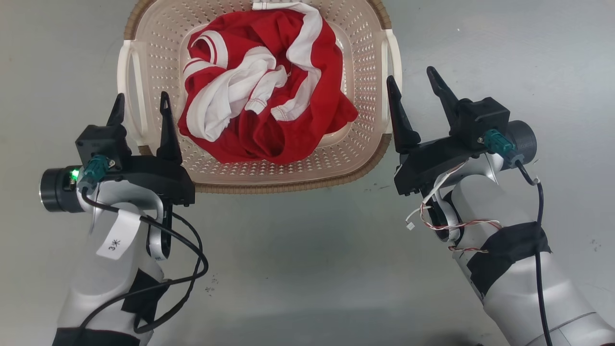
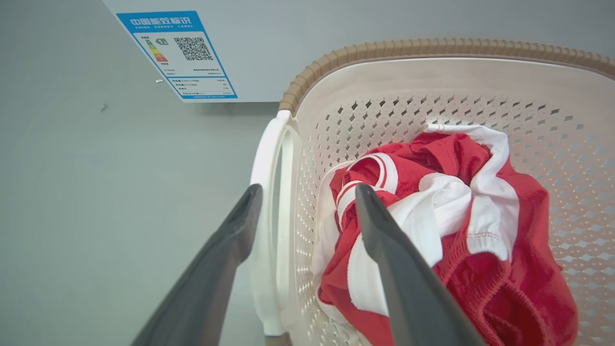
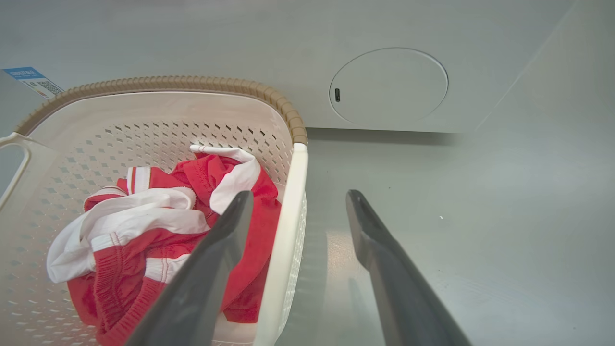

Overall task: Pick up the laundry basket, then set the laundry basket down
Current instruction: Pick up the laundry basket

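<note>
The laundry basket (image 1: 336, 158), cream and perforated with a brown rim, sits on the grey floor and holds a crumpled red and white garment (image 1: 269, 96). My left gripper (image 1: 141, 96) is open, its two fingers straddling the white left handle (image 1: 129, 86). In the left wrist view the handle (image 2: 269, 192) runs between the fingers of that gripper (image 2: 308, 190). My right gripper (image 1: 411, 74) is open at the right handle (image 1: 395, 53). In the right wrist view the white rim (image 3: 295, 192) lies between its fingers (image 3: 299, 193), one inside the basket (image 3: 144, 115) and one outside.
A grey appliance panel stands right behind the basket, with a blue energy label (image 2: 185, 53) and a round cap (image 3: 388, 84). Bare grey floor (image 1: 307, 269) spreads in front of the basket and to both sides.
</note>
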You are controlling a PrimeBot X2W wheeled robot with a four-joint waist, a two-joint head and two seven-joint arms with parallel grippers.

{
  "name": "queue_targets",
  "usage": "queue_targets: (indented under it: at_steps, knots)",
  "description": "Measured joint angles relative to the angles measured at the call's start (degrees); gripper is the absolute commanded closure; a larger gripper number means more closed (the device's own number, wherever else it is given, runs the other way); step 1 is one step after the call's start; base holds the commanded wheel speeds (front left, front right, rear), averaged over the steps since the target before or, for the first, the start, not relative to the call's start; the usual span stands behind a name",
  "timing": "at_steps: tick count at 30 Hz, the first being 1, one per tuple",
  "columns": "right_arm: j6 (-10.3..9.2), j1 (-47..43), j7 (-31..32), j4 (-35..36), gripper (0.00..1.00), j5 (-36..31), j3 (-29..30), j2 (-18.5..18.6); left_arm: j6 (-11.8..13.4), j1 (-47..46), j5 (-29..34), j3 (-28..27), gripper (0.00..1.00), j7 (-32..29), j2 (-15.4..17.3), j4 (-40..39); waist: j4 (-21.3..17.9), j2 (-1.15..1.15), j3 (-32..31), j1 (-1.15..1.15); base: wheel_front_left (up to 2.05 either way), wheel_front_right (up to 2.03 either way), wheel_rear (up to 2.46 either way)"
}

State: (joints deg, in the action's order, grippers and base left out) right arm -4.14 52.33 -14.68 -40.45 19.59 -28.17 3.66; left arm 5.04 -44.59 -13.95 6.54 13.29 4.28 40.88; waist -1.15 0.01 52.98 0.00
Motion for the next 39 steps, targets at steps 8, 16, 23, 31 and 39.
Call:
queue_targets:
  at_steps: [8, 16, 23, 31, 39]
  knots:
    - [-0.97, 1.97, -0.01, -1.96, 0.0, 3.31, -3.47, 0.03, 0.01, -2.36, -0.2, -0.63, 0.0, 0.44, 0.01, 3.48, 0.75, -0.01, 0.96, 0.0, 0.0, 0.0, 0.0]
    - [-1.51, 4.22, -0.02, -2.69, 0.0, 5.92, -6.28, 0.07, 0.01, -4.43, -0.21, -0.81, 0.0, 0.7, 0.0, 5.88, 0.82, -0.01, 2.15, 0.0, 0.0, 0.0, 0.0]
    - [-2.0, 5.0, -0.02, -4.56, 0.0, 8.49, -8.33, 0.1, -0.08, -5.78, -0.21, -0.58, 0.0, 0.93, -0.05, 8.33, 0.82, -0.01, 3.07, 0.0, 0.0, 0.0, 0.0]
    - [-2.49, 7.5, -0.01, -5.89, 0.0, 12.02, -10.35, 0.12, -1.03, -9.34, -0.01, 0.0, 0.0, 0.94, 0.22, 10.45, 1.08, -0.01, 3.7, 0.0, 0.0, 0.0, 0.0]
    - [-2.99, 8.33, 0.57, -6.8, 0.0, 15.68, -12.36, 0.12, -1.63, -11.89, 0.1, 0.85, 0.0, 0.94, 0.25, 12.93, 1.36, -0.01, 3.88, 0.0, 0.0, 0.0, 0.0]
